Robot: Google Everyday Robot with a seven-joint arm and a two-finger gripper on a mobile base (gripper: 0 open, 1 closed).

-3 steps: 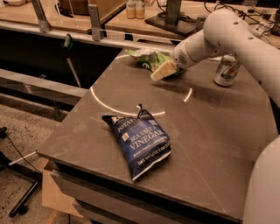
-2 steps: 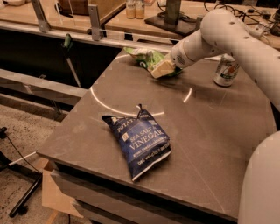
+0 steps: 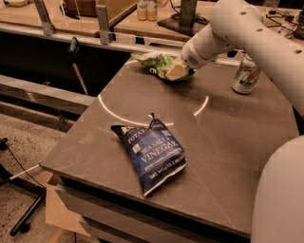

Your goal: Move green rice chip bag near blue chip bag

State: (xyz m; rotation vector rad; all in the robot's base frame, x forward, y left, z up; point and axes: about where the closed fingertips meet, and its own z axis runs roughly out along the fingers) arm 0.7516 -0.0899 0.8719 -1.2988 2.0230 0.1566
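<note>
The green rice chip bag [image 3: 154, 61] lies crumpled at the far edge of the grey table. My gripper [image 3: 176, 71] is at the bag's right end, its pale tip resting against or on the bag; the white arm reaches in from the upper right. The blue chip bag [image 3: 151, 152] with white "SEA SALT VINEGAR" lettering lies flat near the table's front left, well apart from the green bag.
A green-and-white drink can [image 3: 245, 75] stands upright at the back right of the table [image 3: 228, 142]. A counter with bottles [image 3: 146, 9] runs behind the table. The table's left edge drops to the floor, with a cardboard box [image 3: 59, 213] below.
My gripper has moved a little to the left and further onto the green bag's right end. The blue bag and the can have not moved.
</note>
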